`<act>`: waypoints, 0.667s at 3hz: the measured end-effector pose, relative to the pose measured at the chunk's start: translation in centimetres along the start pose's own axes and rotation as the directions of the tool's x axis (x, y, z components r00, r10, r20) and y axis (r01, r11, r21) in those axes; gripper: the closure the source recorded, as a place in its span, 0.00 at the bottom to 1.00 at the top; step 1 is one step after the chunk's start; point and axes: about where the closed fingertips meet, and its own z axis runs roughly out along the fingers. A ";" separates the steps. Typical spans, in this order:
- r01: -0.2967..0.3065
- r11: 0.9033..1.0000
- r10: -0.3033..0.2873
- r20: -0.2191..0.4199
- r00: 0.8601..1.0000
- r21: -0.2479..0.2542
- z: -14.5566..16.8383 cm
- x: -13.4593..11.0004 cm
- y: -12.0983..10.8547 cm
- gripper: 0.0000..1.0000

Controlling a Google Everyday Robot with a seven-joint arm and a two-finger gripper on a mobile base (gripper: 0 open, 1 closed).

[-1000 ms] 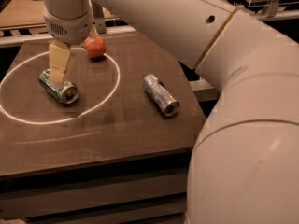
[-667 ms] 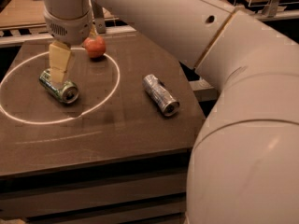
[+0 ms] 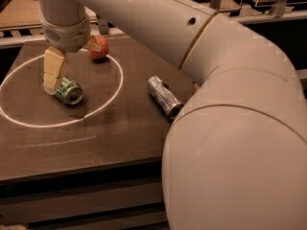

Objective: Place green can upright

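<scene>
You have the gripper (image 3: 52, 83) at the ten o'clock end of the green can (image 3: 71, 92), its grip I cannot tell, and the can lies flat, not yet upright.

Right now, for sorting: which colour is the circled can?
Green and white can, gripper at its left end; camera view.

I take this for a robot test lab or workshop. My claw (image 3: 51, 86) hangs low over a dark wooden surface (image 3: 124, 133), inside a white circle (image 3: 53, 125) marked on it. Beyond the claw stand light wooden benches (image 3: 19, 13) and pale metal rails (image 3: 268, 17), bare like shop fittings.
</scene>
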 end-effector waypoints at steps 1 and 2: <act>-0.105 0.994 0.105 -0.002 0.994 0.030 1.0 -0.7 0.8 0.00; -0.160 0.986 0.160 0.005 0.987 0.056 1.8 -1.4 1.4 0.00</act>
